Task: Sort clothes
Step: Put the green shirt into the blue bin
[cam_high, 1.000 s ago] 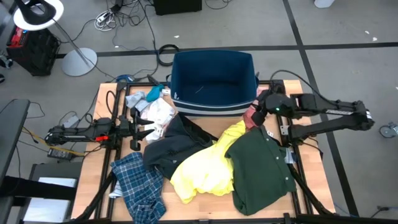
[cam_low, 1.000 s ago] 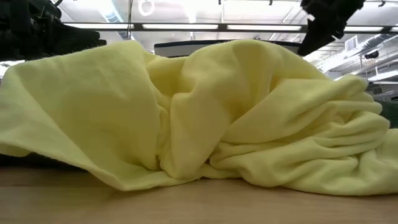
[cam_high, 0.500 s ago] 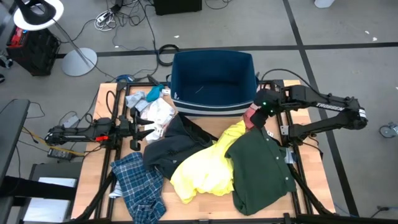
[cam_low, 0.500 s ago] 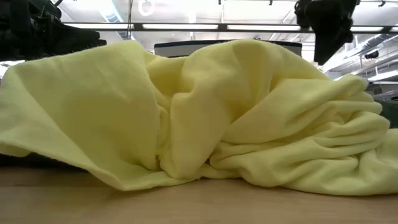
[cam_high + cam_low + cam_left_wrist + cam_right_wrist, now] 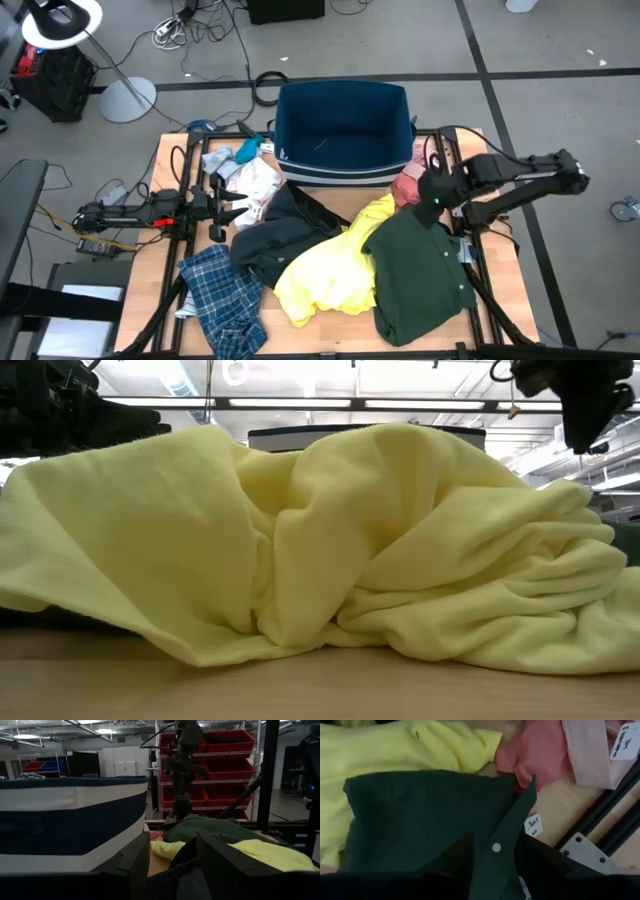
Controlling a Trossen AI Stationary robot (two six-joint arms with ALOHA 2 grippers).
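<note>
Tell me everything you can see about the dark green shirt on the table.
The dark green shirt looks like soft woven cloth, lying spread flat near the table's front right. It has a collar and a button placket with a white button and a small white tag. Its left edge touches the yellow top; its collar end meets a pink piece. The right gripper hovers above the collar, fingers open around the placket in the wrist view.

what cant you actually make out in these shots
- Low view: the yellow top fills the picture and hides the other clothes and the bin.
- High view: the navy jacket is partly buried under the yellow top.
- Right wrist view: the right hand is a dark blur above the green shirt; its grip is unclear.
- Tag writing is too small to read.
</note>
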